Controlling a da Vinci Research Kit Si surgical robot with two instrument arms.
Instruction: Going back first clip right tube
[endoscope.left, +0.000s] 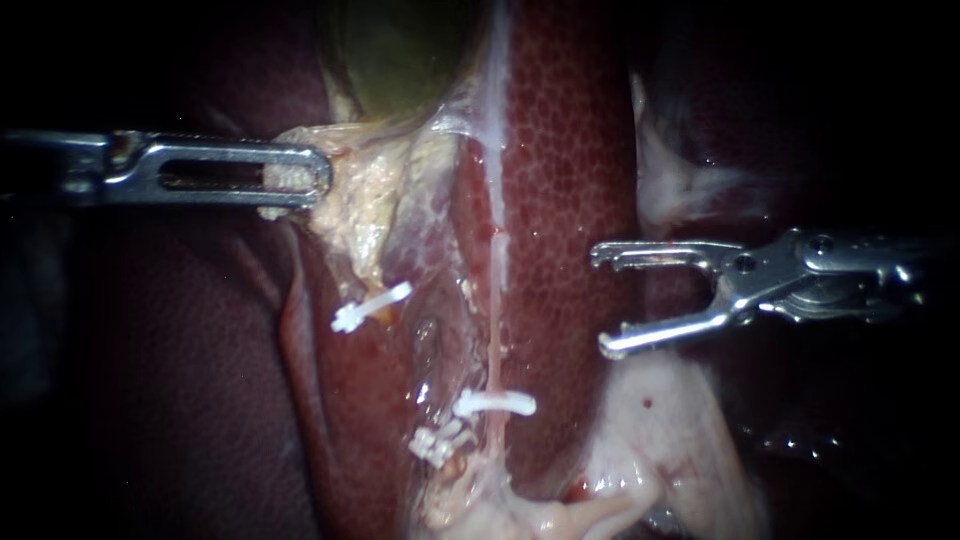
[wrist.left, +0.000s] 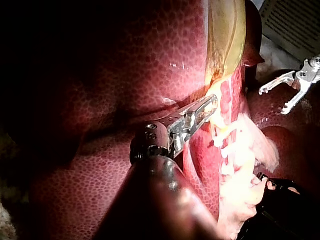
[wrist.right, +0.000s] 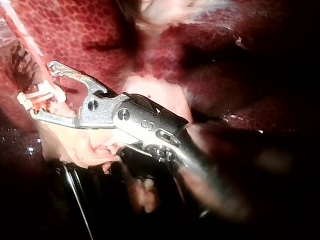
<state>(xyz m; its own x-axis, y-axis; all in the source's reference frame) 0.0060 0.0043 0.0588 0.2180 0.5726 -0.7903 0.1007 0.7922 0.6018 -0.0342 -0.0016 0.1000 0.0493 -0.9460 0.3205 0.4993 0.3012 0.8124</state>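
The left instrument (endoscope.left: 300, 178) reaches in level and clamped; the right instrument (endoscope.left: 600, 300) gapes wide, holding nothing.

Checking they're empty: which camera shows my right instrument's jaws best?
Endoscope view: the right instrument lies side-on, jaws wide open, nothing between them. Right wrist view shows them open too, a clip overlapping. Left wrist view shows them small, distant.

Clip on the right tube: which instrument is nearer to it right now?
Right. The right instrument hangs open just up and right of the clip, over the liver; the left instrument is farther off, up-left, gripping pale tissue by the gallbladder.
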